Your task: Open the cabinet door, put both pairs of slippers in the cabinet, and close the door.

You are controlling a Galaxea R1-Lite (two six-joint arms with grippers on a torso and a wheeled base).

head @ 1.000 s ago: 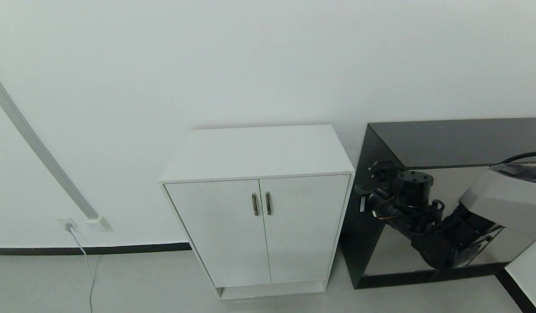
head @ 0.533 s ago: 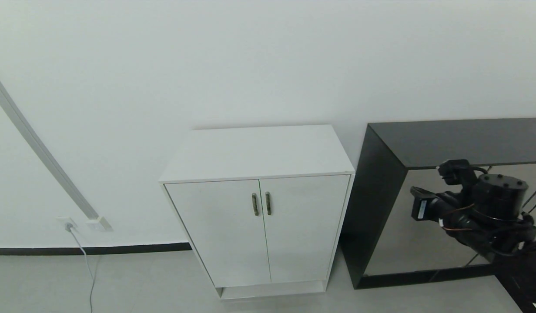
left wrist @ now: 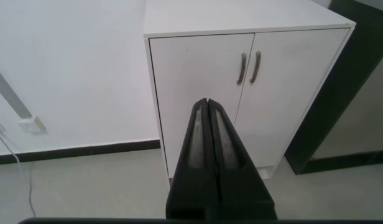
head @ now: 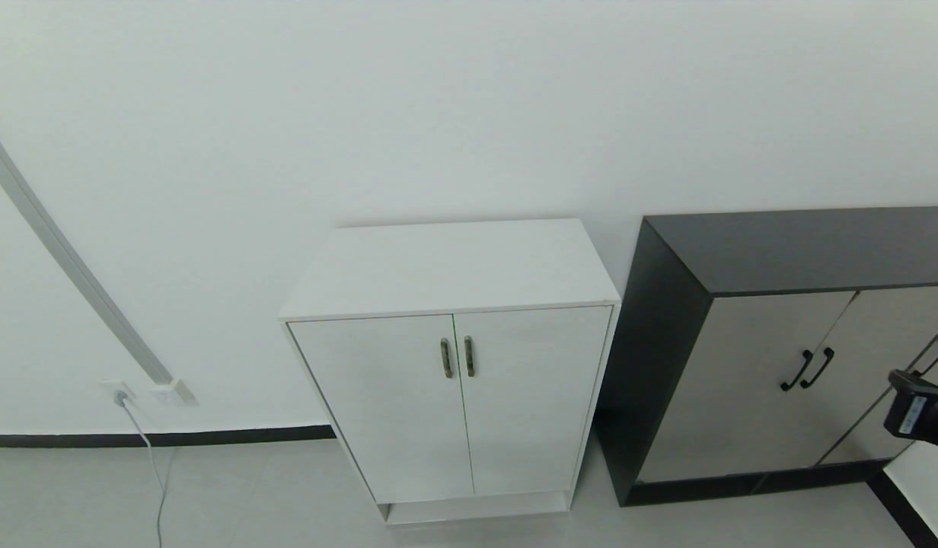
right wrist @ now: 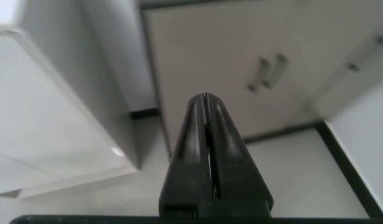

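I see the white two-door wooden cabinet (head: 454, 365) standing against the white wall, both doors shut, with its two slim vertical metal handles (head: 457, 357) side by side at the centre seam. Its right edge sits just beside the black cabinet with grey doors (head: 743, 259), with only a narrow gap between them. On the left, a wall socket (head: 119, 394) drops a thin grey cable (head: 158, 487) to the floor near the cabinet's left side. The grey floor (head: 286, 502) lies open on the near side of the doors. My left claw (left wrist: 207, 101) is closed on nothing, facing the left door. My right claw (right wrist: 206, 96) is also closed and empty, hanging above the floor in front of the black cabinet's right-hand door.
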